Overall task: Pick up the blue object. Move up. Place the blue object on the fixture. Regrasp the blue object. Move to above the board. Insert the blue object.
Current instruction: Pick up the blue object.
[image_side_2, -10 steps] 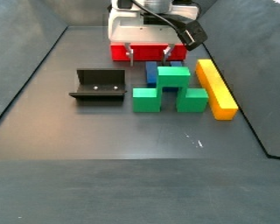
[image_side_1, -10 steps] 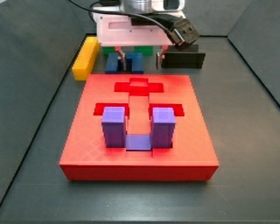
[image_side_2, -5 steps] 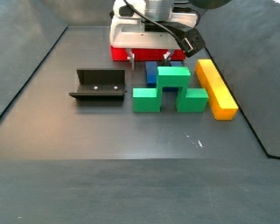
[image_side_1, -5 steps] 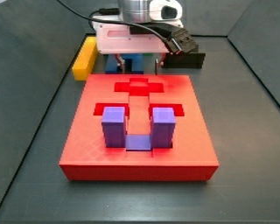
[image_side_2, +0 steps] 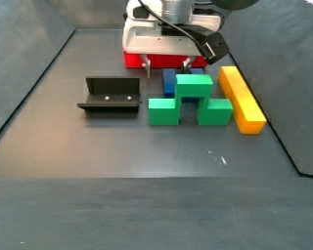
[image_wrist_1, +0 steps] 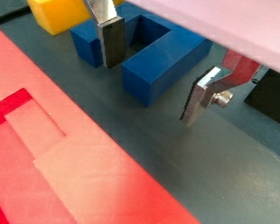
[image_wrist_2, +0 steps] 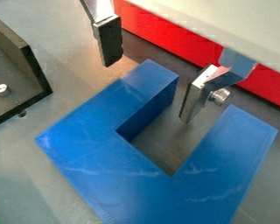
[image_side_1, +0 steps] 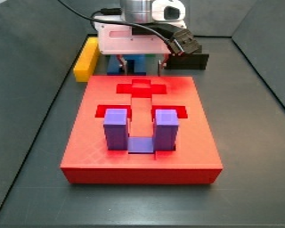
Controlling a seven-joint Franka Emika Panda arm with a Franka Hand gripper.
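Note:
The blue object (image_wrist_1: 152,63) (image_wrist_2: 119,153) lies flat on the dark floor between the board and the green blocks, and shows small in both side views (image_side_1: 134,64) (image_side_2: 170,84). My gripper (image_wrist_1: 157,68) (image_wrist_2: 156,68) (image_side_1: 134,59) (image_side_2: 164,64) is open and low over it. One prong of the blue object sits between the fingers (image_wrist_1: 111,41) (image_wrist_2: 205,92), which do not touch it. The red board (image_side_1: 139,134) (image_wrist_1: 60,166) carries a purple U-shaped piece (image_side_1: 139,129). The dark fixture (image_side_2: 110,96) (image_wrist_2: 14,66) (image_side_1: 188,61) stands empty beside the blocks.
Green blocks (image_side_2: 188,102) sit right next to the blue object. A yellow bar (image_side_2: 241,98) (image_side_1: 85,57) (image_wrist_1: 63,12) lies along their far side. Dark walls (image_side_2: 28,88) enclose the floor.
The gripper came down toward the blue object between one second and half a second ago. Since then nothing has visibly moved.

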